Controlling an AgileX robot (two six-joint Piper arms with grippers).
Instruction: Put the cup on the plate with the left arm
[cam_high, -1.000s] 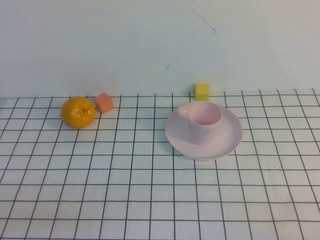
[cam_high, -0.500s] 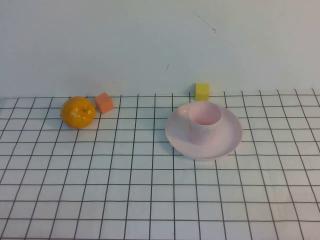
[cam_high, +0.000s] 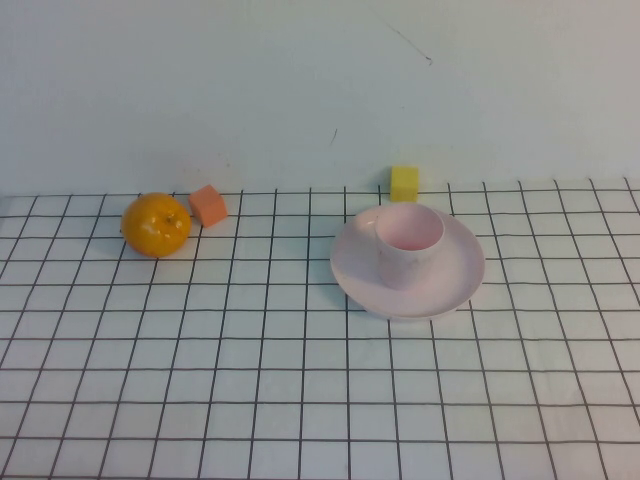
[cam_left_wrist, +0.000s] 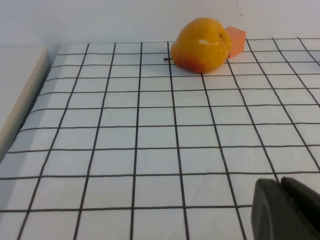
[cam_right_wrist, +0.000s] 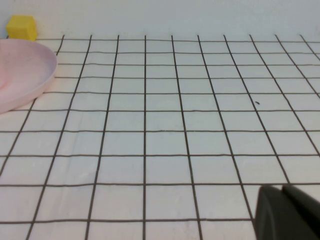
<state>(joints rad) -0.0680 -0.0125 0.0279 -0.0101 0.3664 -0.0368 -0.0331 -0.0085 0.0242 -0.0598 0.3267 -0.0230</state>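
Two grippers parked, cup on plate

Plate (cam_high: 452, 283) sits right of centre on the table (cam_high: 300, 400), cup (cam_high: 408, 244) upright on it. Left gripper (cam_left_wrist: 287, 210), jaws closed, empty, hangs low, well off to the cup's left. Right gripper (cam_right_wrist: 290, 212) near the plate's right; jaws look closed

Both arms pulled back, out of my overhead view.

On my left wrist camera I see the left end effector (cam_left_wrist: 281, 186) low over the gridded bench (cam_left_wrist: 150, 150), its dark fingers pressed together with nothing between them. On my right wrist camera the right end effector (cam_right_wrist: 282, 194) sits the same way, fingers together and empty, low over the bench.
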